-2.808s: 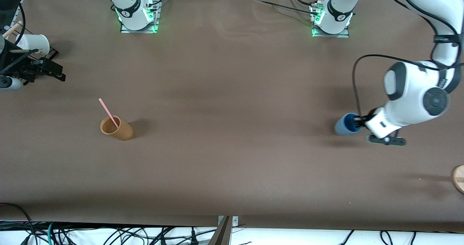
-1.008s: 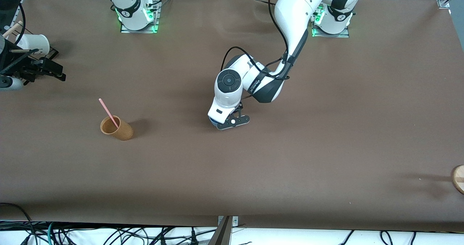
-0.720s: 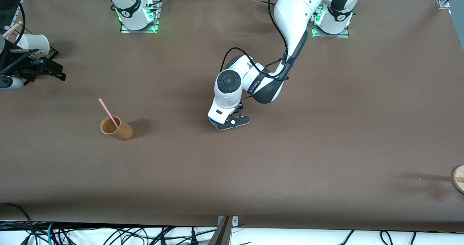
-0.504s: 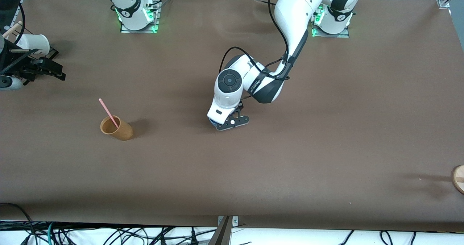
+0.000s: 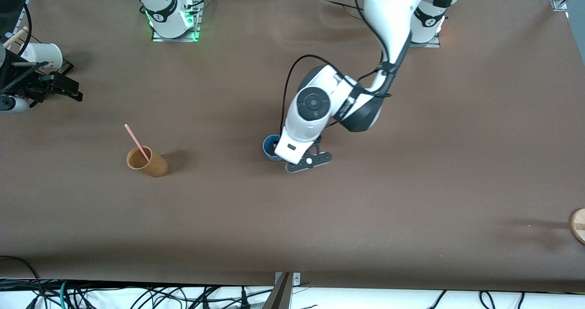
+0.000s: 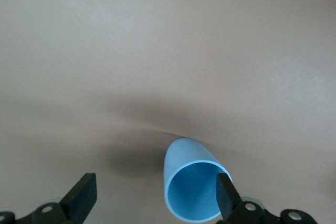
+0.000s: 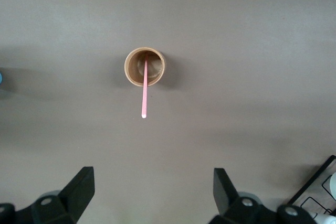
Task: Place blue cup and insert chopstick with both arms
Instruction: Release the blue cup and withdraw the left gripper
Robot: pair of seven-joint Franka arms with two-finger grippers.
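The blue cup (image 5: pixel 271 146) stands upright near the middle of the table. My left gripper (image 5: pixel 299 157) hangs just over and beside it, open. In the left wrist view the blue cup (image 6: pixel 191 187) sits off-centre in the left gripper (image 6: pixel 152 202), close to one finger (image 6: pixel 227 199), and nothing grips it. The pink chopstick (image 5: pixel 136 141) leans in a tan cup (image 5: pixel 148 162) toward the right arm's end. My right gripper (image 5: pixel 64 88) waits up in the air at that end, open and empty. From the right gripper (image 7: pixel 152 192) the chopstick (image 7: pixel 144 90) and tan cup (image 7: pixel 145 66) show from above.
A white cup (image 5: pixel 43 54) with a pale wooden stick (image 5: pixel 16 37) sits on a black rack (image 7: pixel 320 187) at the right arm's end. A round wooden piece (image 5: pixel 578 224) lies at the table's edge at the left arm's end.
The left arm carried the blue cup from its own end to the table's middle, set it down and opened. It has since pulled up and aside, uncovering the cup. The right arm has not moved.
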